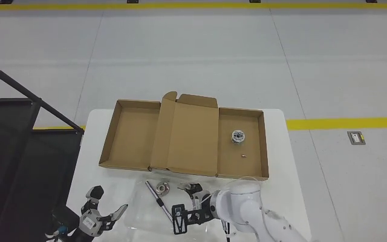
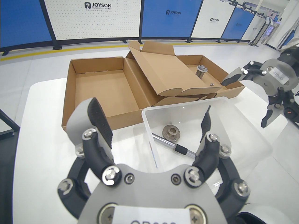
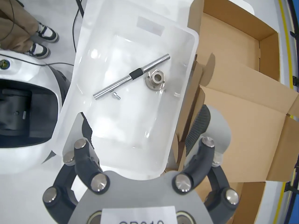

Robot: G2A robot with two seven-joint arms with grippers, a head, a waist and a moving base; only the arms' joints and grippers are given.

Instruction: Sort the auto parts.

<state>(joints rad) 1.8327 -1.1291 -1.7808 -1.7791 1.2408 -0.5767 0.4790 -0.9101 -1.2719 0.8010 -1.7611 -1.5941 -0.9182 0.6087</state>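
Note:
A clear plastic tray (image 3: 102,19) at the table's front holds a steel rod with a black band (image 3: 132,75), a round metal flange (image 3: 155,79) and a small pin (image 3: 116,95). The rod (image 1: 154,195) and flange (image 1: 161,187) lie at the tray's left end. Behind it, a cardboard box (image 1: 130,136) has a toothed metal part (image 1: 239,136) and a small bolt (image 1: 243,155) in its right compartment. My right gripper (image 3: 142,124) hangs open above the tray's right end. My left gripper (image 2: 153,117) is open and empty, low at the front left, facing the tray (image 2: 149,127).
The box's left compartment (image 2: 102,89) holds nothing, and its folded lid flaps (image 2: 163,71) cover the middle. The right gripper (image 2: 248,100) hovers over the tray's right end. A black frame (image 1: 36,109) stands left of the table.

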